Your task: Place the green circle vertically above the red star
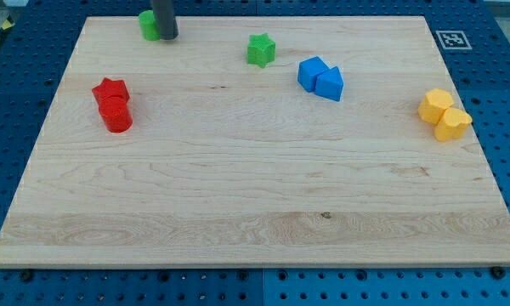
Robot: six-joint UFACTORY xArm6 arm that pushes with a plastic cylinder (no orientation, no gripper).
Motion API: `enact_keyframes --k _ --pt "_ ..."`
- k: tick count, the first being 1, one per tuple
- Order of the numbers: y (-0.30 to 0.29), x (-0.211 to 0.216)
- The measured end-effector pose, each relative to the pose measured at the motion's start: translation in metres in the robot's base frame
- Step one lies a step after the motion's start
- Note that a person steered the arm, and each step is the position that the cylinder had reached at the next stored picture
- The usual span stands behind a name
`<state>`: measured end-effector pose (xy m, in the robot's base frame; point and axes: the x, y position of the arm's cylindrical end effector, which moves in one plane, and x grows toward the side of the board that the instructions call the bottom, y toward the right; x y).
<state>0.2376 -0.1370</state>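
My tip (167, 38) sits right up at the view's top, left of centre, the straight dark rod dropping in upright from beyond the top edge, its lower end down at table height.

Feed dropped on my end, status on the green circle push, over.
My tip at the view's top, against green circle's right side. Red star lower left, red cylinder touching it below. Nothing between circle and star.
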Motion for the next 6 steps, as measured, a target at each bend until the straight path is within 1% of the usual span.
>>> enact_keyframes --k 1,2,5,6 --pt "0.050 -0.007" --pt "0.030 -0.024" --pt "-0.047 -0.024" --pt "-0.047 -0.024"
